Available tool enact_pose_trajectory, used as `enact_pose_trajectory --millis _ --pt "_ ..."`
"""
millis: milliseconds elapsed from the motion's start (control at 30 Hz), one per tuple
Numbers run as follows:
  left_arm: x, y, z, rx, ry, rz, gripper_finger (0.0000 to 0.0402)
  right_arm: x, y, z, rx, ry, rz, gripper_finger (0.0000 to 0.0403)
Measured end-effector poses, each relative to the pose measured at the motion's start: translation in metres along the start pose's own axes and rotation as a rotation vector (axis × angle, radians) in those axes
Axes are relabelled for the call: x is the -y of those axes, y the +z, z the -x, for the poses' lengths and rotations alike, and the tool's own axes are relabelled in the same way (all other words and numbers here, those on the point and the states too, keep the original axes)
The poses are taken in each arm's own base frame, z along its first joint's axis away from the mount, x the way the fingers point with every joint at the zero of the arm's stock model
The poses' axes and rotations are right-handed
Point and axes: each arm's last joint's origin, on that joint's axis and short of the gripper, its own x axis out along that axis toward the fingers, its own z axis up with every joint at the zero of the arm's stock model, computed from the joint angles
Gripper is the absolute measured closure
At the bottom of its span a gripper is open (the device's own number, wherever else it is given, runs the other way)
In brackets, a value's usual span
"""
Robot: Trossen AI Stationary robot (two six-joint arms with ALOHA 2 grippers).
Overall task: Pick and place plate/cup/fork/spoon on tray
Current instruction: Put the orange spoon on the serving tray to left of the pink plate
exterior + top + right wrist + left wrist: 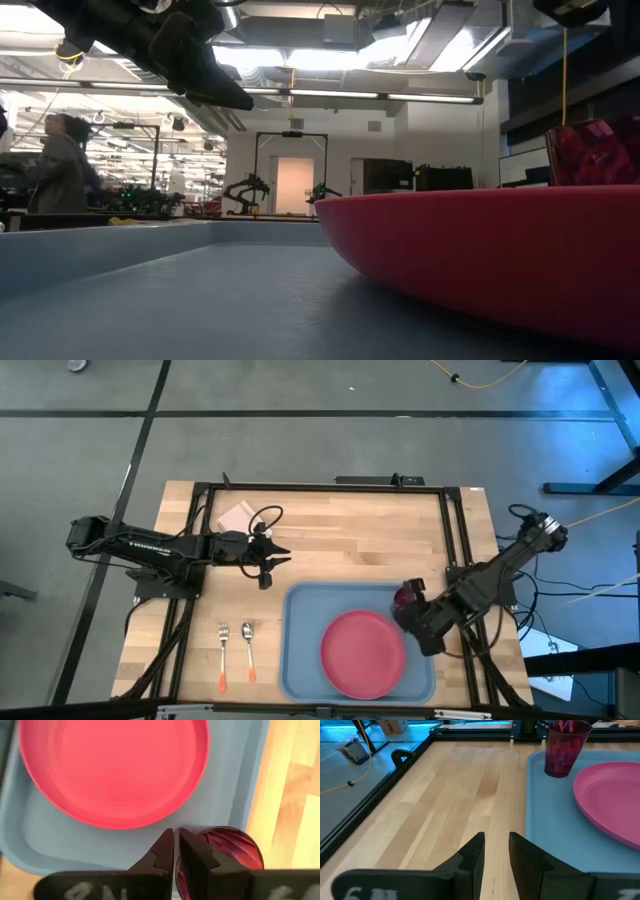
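**Cup stage closing; cutlery still to be fetched**

The plate point(500, 255), nearest the low camera, is seen lying flat inside the tray point(300, 650). The cup point(405, 597) is held, a little tilted, over the tray's far right corner, just beyond the plate. The right gripper point(176, 851) is shut on the cup's rim, its jaws drawn narrow and the cup's wall gripped between them; one finger is inside the cup and one outside.

The placing of the cup is judged not yet done. One of four items is thus on the tray.

The fork point(223, 655) and the spoon point(248, 650) lie side by side on the worktop, left of the tray. The left gripper point(272, 559) hovers off the tray's far left corner, jaws narrowly parted and empty (well apart from both utensils). A wider opening and a descent toward the spoon would be called for next.
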Motion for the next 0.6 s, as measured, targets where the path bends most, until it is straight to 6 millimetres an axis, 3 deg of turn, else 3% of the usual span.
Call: enact_pose_trajectory --millis 133,267,433,600 --pt "0.000 0.000 0.000 0.000 0.000 0.000 0.0320 0.009 -0.005 0.010 0.136 -0.066 -0.021 0.0370" --pt "0.000 0.000 0.000 0.000 0.000 0.000 0.0320 0.025 -0.023 0.014 0.182 -0.134 -0.076 0.0370" --pt "0.000 0.000 0.000 0.000 0.000 0.000 0.0320 0.048 -0.045 0.027 0.285 -0.121 -0.209 0.0370" --pt "0.000 0.000 0.000 0.000 0.000 0.000 0.0320 0.066 -0.065 0.033 0.471 -0.115 -0.212 0.0370"
